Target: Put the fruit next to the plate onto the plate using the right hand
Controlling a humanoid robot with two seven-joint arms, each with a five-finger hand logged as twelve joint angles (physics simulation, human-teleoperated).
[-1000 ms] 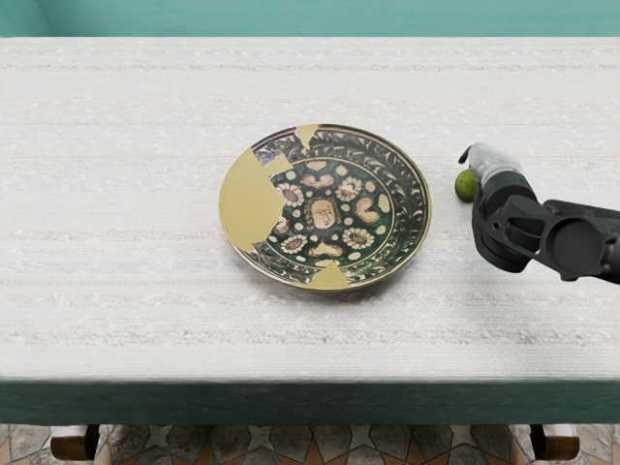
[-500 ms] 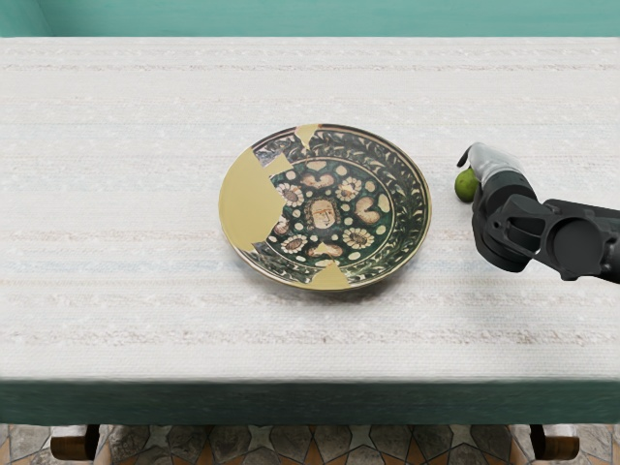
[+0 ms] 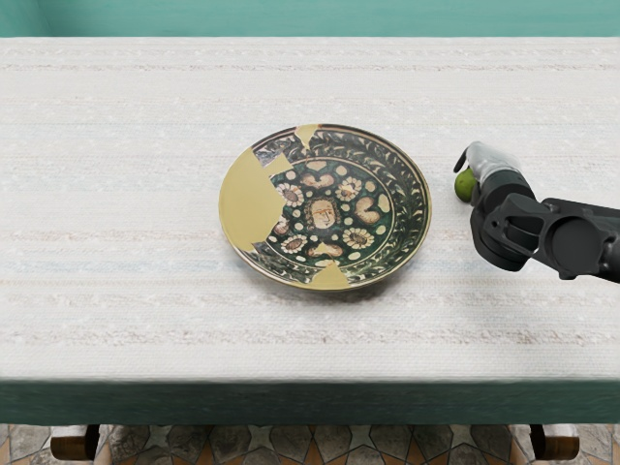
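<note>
Head view, looking down at a slant. A round ceramic plate, dark green with cream flowers, a small central figure and plain yellow patches on its left side and at its upper and lower rim, lies at the centre of the frame. It rests on a table covered with a pale, faintly striped cloth, whose front edge is teal.

At centre right we see a small round yellow-green fruit. It sits outside the plate, near its right rim but apart from it. Only the left part of the fruit shows; the rest is hidden by the right hand, grey and black, which lies against the fruit on its upper right side. The black, jointed right arm enters from the right edge of the frame and covers the palm side, so we cannot tell whether the hand is closed on the fruit or open.

A teal wall fills the top strip of the frame; a patterned tile floor shows along the bottom.
</note>
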